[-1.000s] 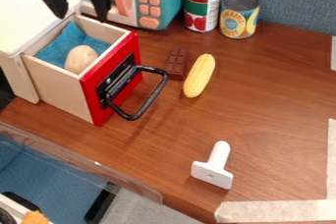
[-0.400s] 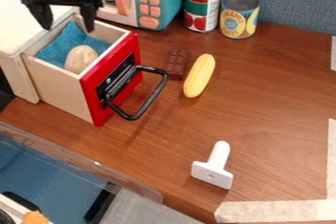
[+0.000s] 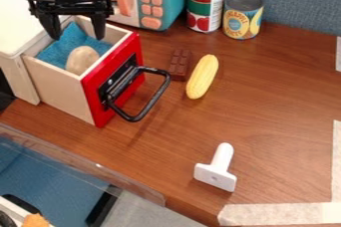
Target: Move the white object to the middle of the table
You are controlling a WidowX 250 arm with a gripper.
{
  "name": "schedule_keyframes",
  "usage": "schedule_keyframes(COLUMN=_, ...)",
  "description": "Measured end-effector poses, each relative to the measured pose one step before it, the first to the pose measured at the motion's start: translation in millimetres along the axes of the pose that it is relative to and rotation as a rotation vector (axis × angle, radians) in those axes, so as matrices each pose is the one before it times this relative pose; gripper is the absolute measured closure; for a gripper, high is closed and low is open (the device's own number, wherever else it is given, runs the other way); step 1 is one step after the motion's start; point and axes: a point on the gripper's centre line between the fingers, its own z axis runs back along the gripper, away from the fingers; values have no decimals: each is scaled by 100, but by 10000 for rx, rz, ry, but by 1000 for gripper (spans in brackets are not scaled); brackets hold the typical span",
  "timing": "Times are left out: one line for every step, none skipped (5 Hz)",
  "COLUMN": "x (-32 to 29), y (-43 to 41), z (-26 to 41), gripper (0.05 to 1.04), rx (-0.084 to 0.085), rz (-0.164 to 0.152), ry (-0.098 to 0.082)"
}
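Nearside, the smooth white T-shaped object lies on the wood-grained table, nearer than the bumpy yellow corn. Far left, the claw is spread wide, gripping nothing, over the box with rumpled blue cloth; it has come nearer since the earlier frames.

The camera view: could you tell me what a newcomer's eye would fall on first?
Probably the red-fronted drawer at left, pulled open with a blue cloth inside. Next might come the yellow corn near the centre, then the white object towards the front edge.
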Motion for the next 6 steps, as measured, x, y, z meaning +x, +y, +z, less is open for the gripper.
schedule_keyframes(x=-371, y=-941, z=-938, gripper=85, rx=224, rz=235, ry=236)
schedule_keyframes(x=-179, y=-119, z=-451, gripper=85, rx=35, rz=259, ry=141)
schedule_keyframes(x=19, y=-23, z=-580, gripper=85, rx=79, rz=167, ry=9)
schedule_keyframes(x=165, y=63, z=-112, gripper=85, rx=59, rz=65, ry=-77)
schedule_keyframes(x=40, y=295, z=-370, gripper=85, rx=71, rz=26, ry=36)
schedule_keyframes(x=-8, y=721, z=-452, gripper=85, rx=49, rz=190, ry=135)
